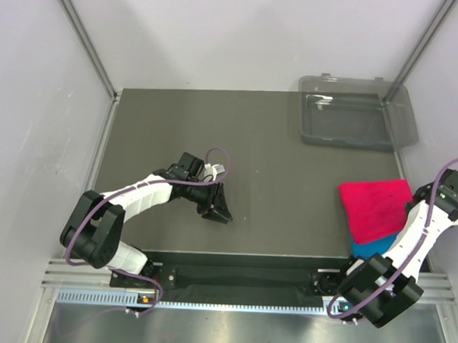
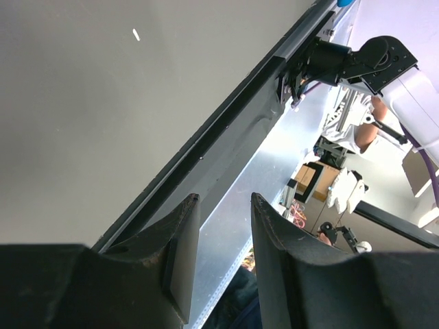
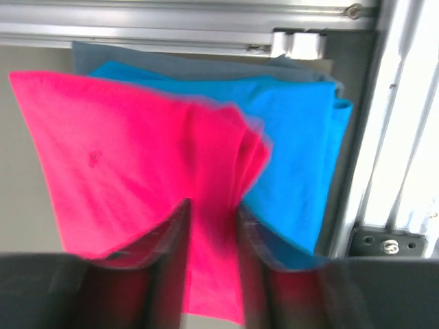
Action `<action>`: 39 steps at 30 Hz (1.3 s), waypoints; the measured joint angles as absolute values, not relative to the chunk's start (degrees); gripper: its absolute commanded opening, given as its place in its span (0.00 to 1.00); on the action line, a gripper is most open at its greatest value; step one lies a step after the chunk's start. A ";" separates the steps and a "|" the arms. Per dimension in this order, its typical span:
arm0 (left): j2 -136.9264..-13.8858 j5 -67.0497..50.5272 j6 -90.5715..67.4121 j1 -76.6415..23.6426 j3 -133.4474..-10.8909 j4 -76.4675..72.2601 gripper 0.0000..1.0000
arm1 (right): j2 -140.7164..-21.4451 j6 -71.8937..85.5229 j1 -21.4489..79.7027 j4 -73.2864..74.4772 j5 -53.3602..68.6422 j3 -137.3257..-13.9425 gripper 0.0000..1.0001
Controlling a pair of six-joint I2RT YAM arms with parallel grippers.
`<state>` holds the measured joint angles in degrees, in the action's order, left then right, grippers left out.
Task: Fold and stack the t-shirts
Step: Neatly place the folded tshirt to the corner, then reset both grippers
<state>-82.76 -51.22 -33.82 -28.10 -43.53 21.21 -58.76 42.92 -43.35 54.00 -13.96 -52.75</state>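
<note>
Resting folded on the sky-blue t-shirt (image 1: pixel 372 246), the crimson-pink t-shirt (image 1: pixel 376 208) lies under the slightly parted right tool (image 3: pixel 212 207), while the left tool (image 2: pixel 225 200) hangs open, empty.

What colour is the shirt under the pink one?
The lower t-shirt is sky blue, clearest in the right wrist view.

Place: a robotics lab test cell.
Enclosure: plain white walls (image 1: pixel 220 34) shut in the dark table (image 1: pixel 289 189) at 9, 12 and 3 o'clock, joined by bare aluminium posts (image 1: pixel 83 36).
Machinery: two white robot arms, the left arm (image 1: pixel 140 194) at 7 o'clock and the right arm (image 1: pixel 418 229) at 5 o'clock, are based by a perforated aluminium rail (image 1: pixel 231 302) along the 6 o'clock edge.
Beyond the cell: the left wrist view shows a cardboard box (image 2: pixel 302 177) and other gear on an open floor, too small to name.
</note>
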 measured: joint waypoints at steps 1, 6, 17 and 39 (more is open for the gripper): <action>-82.76 -51.22 -33.78 -28.05 -43.44 21.21 0.41 | -58.67 42.22 -43.40 53.91 -14.55 -52.58 0.57; -82.35 -51.51 -33.47 -27.79 -42.70 21.26 0.41 | -58.28 37.04 -42.98 54.85 -17.89 -53.43 0.76; -78.02 -51.03 -36.16 -27.79 -39.09 20.36 0.42 | -62.70 35.94 -1.19 53.43 -22.55 -69.91 0.77; -29.87 -37.76 -74.54 -27.05 -5.26 -7.25 0.46 | -21.50 63.68 49.45 2.74 2.22 -4.49 1.00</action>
